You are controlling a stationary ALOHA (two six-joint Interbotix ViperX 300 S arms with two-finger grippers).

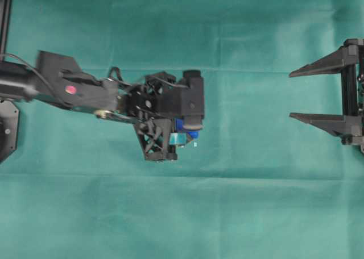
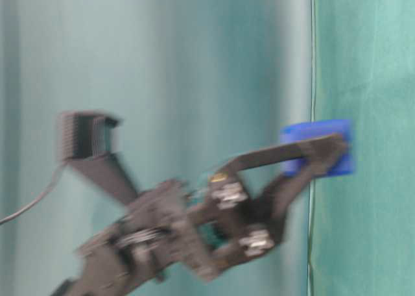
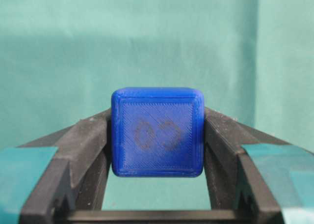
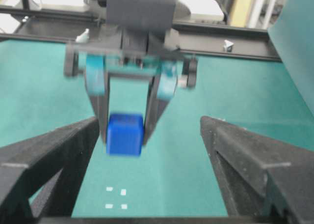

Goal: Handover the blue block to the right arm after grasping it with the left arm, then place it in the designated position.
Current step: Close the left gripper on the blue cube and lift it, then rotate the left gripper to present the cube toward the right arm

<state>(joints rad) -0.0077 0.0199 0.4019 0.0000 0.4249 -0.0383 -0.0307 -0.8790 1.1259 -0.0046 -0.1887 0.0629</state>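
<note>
Green cloth (image 1: 239,202) covers the counter from edge to edge, and most of it lies bare. In the overhead view the left arm (image 1: 68,88) reaches in from the left edge toward the middle, while the right arm (image 1: 355,94) sits at the right edge, with a wide stretch of open cloth between them. The near and far sides of the counter are open as well.

The left hand (image 3: 157,150), its fingers (image 3: 274,165) banded in teal tape, is clamped on the blue block (image 3: 157,133), one finger pressed to each side of it. From the right wrist view the block (image 4: 124,134) hangs between those fingers above the cloth, clear of the surface.

The right hand (image 4: 152,150) stands wide apart with nothing between its plain black fingers (image 4: 245,150).

The designated position (image 4: 116,198), four tiny white marks in a small square, lies on the cloth below and just in front of the held block, uncovered.

The block is a bright blue cube with slightly rounded edges, fine layered lines across its face and a faint embossed mark of two loops at the centre.
</note>
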